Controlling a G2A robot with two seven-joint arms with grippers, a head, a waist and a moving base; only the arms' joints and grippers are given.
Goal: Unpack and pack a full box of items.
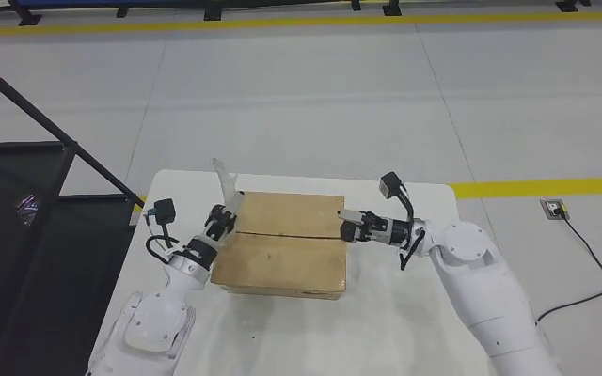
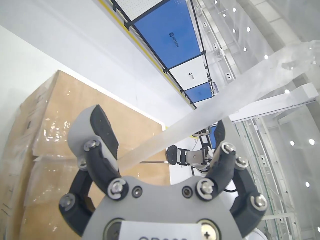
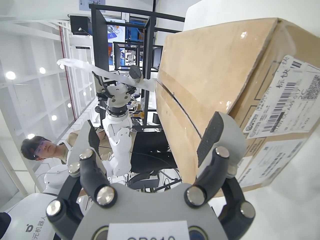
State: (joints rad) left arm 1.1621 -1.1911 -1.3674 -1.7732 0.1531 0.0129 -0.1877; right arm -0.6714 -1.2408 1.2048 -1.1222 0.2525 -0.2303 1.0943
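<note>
Box mid-table, flaps shut | your left gripper: jaws wide, peeled tape running between, unclamped | your right gripper: jaws wide, empty, at seam end, likely steadying the box

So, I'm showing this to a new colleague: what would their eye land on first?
The cardboard box in the middle of the white table, flaps shut, with an open gripper at each end. Then the clear tape strip, peeled up from its seam and sticking up at the end by the left gripper, passing between its fingers; the right gripper sits opposite.
</note>
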